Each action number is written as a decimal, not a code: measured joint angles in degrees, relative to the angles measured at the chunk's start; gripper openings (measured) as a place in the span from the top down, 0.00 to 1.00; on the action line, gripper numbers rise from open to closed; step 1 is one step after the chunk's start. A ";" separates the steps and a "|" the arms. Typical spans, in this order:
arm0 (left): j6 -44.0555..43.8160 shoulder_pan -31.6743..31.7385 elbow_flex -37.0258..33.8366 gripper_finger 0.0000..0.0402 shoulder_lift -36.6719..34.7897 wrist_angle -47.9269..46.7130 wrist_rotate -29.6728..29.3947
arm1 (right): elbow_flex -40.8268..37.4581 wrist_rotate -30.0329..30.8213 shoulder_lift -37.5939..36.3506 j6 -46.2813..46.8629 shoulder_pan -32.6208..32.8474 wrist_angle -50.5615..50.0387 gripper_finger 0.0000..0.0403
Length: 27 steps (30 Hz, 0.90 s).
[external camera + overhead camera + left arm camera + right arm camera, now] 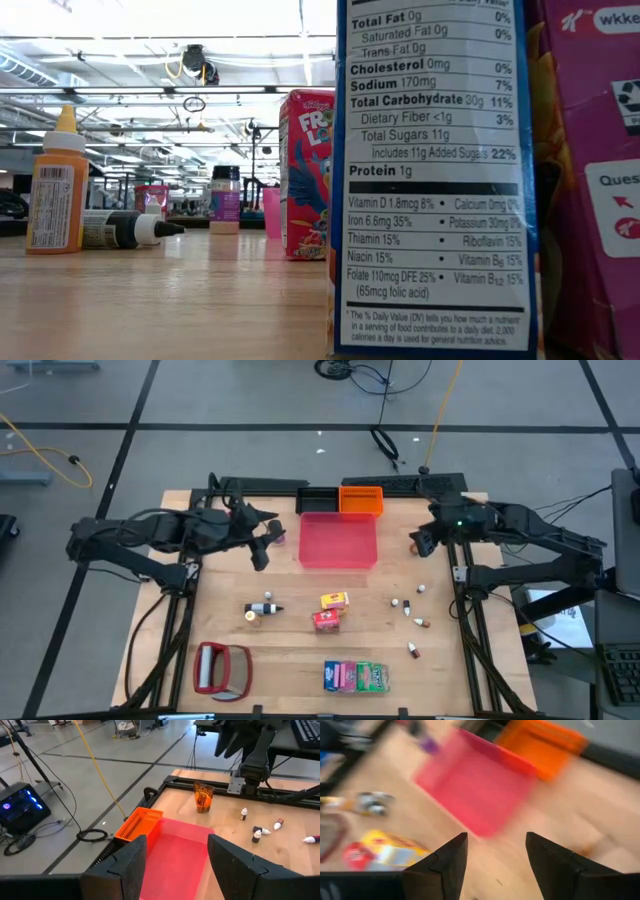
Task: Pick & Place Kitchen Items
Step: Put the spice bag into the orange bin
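Both pincers spread above the counter (290, 650)
Left pincer (268, 540) at frame centre-left, right pincer (420, 543) centre-right (both holding nothing); cartons (330, 611) lie lower centre.

1. Left arm reaches in from the left side; left gripper (262, 543) points toward centre, jaws apart, nothing between them.
2. Right arm folded at the right edge; right gripper (421, 541) near the far corner, jaws apart, empty.
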 joint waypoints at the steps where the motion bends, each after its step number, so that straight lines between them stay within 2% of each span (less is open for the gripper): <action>1: -0.09 0.01 0.00 0.47 0.08 -0.04 0.00 | -0.16 1.04 0.30 2.24 0.00 -2.30 0.54; 5: 0.05 0.17 0.00 0.47 0.57 0.58 -0.03 | -1.65 1.59 2.22 7.45 -0.04 -7.52 0.60; 12: 0.94 0.19 0.00 0.47 0.55 1.45 -0.07 | -3.53 1.62 6.47 7.06 -1.81 -8.16 0.64; 15: 1.03 0.19 0.00 0.47 0.55 1.47 -0.07 | -4.26 1.92 7.72 6.11 -4.20 -8.70 0.62; 19: 1.05 0.19 0.00 0.47 0.55 1.45 -0.07 | -5.91 5.36 8.48 6.97 -8.29 -12.04 0.60; 27: 1.04 0.19 0.00 0.47 0.55 1.45 -0.07 | -6.64 5.56 8.31 6.35 -13.17 -11.96 0.52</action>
